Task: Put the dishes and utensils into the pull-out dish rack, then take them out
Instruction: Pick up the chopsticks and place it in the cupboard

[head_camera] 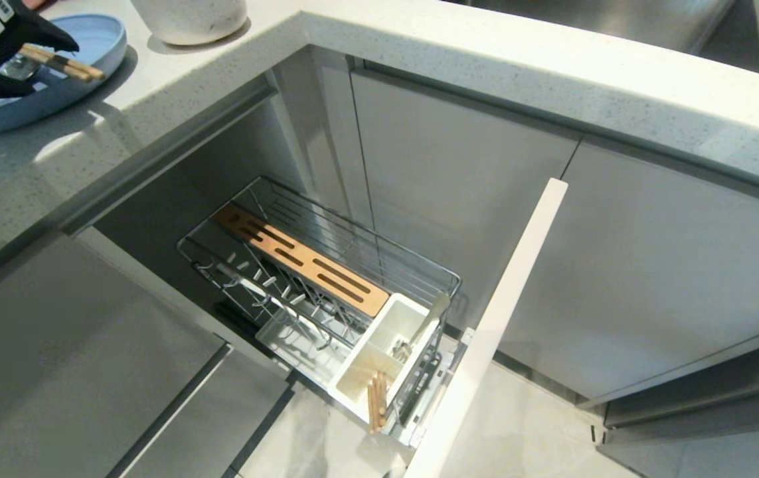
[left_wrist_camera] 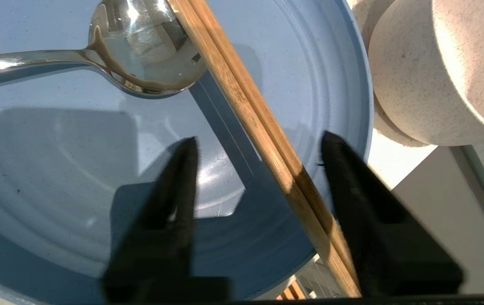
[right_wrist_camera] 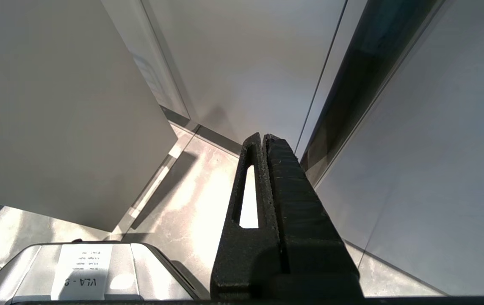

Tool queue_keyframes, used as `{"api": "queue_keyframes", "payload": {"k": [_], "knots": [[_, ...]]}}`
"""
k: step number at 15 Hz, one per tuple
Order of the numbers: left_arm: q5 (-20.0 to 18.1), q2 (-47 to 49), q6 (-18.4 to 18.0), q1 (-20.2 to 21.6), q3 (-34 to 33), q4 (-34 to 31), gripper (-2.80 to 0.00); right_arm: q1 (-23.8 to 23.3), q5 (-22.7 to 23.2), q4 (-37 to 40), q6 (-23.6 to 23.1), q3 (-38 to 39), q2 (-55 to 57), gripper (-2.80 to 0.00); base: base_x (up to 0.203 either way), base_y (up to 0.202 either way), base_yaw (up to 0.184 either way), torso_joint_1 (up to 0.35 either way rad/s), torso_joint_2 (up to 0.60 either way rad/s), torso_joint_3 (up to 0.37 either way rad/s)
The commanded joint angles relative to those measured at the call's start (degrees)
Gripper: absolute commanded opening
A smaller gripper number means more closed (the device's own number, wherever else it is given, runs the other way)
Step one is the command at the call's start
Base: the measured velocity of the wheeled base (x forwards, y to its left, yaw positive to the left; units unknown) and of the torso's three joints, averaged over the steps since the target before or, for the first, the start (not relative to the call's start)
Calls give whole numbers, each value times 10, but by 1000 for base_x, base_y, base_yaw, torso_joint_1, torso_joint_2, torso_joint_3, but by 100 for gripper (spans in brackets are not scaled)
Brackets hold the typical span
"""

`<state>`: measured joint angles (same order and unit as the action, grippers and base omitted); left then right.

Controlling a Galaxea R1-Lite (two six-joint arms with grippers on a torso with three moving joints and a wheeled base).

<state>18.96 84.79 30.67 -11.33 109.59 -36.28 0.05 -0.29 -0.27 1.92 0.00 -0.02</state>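
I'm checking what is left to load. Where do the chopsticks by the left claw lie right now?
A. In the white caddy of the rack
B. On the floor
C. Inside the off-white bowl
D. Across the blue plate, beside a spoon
D: the chopsticks lie across the blue plate next to the spoon, between the fingers of the left claw.

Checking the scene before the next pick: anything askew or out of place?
One thing: a pair of chopsticks in the rack's white caddy leans out over its front edge instead of standing inside. On the counter, the chopsticks across the blue plate overhang its rim, between the left claw fingers. No spills or damage.
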Motion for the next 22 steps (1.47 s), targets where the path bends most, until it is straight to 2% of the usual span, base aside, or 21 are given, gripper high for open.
{"api": "queue_keyframes", "payload": {"k": [1, 12, 16, 20, 22], "knots": [[1, -2, 1, 1, 0, -2, -280, 1, 0, 0, 0, 1, -2, -280, 0, 0, 0, 0, 0, 0], [9, -6, 0, 1, 0, -3, -280, 0, 0, 0, 0, 1, -2, -280, 0, 0, 0, 0, 0, 0], [46, -54, 0, 1, 0, -1, -280, 1, 0, 0, 0, 1, -2, -280, 0, 0, 0, 0, 0, 0], [43, -101, 0, -2, 0, 1, -280, 1, 0, 0, 0, 1, -2, -280, 0, 0, 0, 0, 0, 0], [42, -116, 3, -24, 0, 1, -280, 1, 0, 0, 0, 1, -2, -280, 0, 0, 0, 0, 0, 0]]}}
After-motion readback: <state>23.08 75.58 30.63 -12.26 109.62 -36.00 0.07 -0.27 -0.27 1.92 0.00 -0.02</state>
